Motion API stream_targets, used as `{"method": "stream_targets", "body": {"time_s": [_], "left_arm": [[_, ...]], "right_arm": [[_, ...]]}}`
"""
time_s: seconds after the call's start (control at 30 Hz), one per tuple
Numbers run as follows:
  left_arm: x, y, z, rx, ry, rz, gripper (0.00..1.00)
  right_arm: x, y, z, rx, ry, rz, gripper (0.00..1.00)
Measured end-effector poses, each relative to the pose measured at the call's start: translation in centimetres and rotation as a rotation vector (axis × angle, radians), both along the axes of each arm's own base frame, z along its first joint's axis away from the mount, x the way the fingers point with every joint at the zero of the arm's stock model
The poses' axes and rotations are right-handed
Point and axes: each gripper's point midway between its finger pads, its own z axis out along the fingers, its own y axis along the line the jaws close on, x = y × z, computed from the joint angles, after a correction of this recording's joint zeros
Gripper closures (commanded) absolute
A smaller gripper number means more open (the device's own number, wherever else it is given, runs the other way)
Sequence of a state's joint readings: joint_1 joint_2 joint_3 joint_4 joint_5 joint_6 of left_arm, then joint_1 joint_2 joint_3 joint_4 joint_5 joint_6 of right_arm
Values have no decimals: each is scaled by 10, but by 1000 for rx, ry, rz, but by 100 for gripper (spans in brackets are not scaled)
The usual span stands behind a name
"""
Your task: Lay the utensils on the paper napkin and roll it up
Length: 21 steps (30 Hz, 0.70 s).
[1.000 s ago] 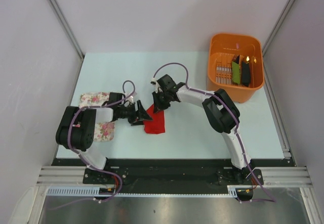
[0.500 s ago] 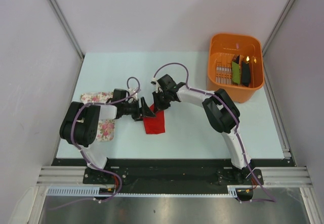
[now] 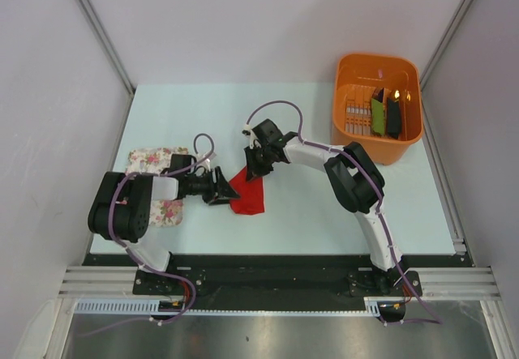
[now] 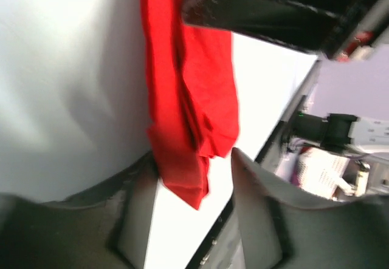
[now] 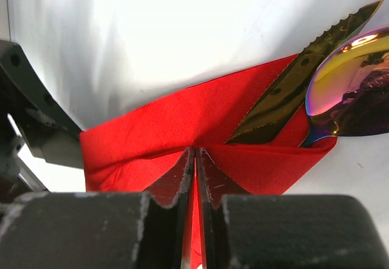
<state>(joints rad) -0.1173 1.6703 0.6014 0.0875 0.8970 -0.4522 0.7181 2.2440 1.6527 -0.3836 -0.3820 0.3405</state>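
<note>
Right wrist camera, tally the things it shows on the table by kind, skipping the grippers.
Paper napkin: 1
Serrated knife: 1
Spoon: 1
Total: 3

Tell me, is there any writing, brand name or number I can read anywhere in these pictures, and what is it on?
None can be read.
The red paper napkin, the utensils, the floral cloth and the orange basket show no legible words, labels or numbers in any view.
</note>
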Motion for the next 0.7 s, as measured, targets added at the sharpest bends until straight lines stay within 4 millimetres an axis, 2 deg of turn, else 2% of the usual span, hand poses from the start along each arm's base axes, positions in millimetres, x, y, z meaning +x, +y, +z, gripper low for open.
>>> {"method": "stream_targets", "body": {"time_s": [0.03, 0.1, 0.27, 0.4, 0.57, 0.7], "left_arm": [[-3, -1, 2, -11, 3, 0, 29], [-6, -2, 7, -31, -4, 2, 28], [7, -4, 16, -41, -59, 8, 31], [24, -9, 12, -51, -63, 8, 34], [34, -21, 9, -71, -61, -31, 30], [43, -28, 10, -68, -93, -67, 31]], "right_arm": [[0, 0, 0, 1, 1, -2, 91], [0, 0, 0, 2, 2, -2, 91], [0, 0, 0, 6, 6, -3, 91], [0, 0, 0, 7, 6, -3, 91], [0, 0, -1, 10, 7, -3, 91], [0, 0, -1, 14, 9, -2, 91]]}}
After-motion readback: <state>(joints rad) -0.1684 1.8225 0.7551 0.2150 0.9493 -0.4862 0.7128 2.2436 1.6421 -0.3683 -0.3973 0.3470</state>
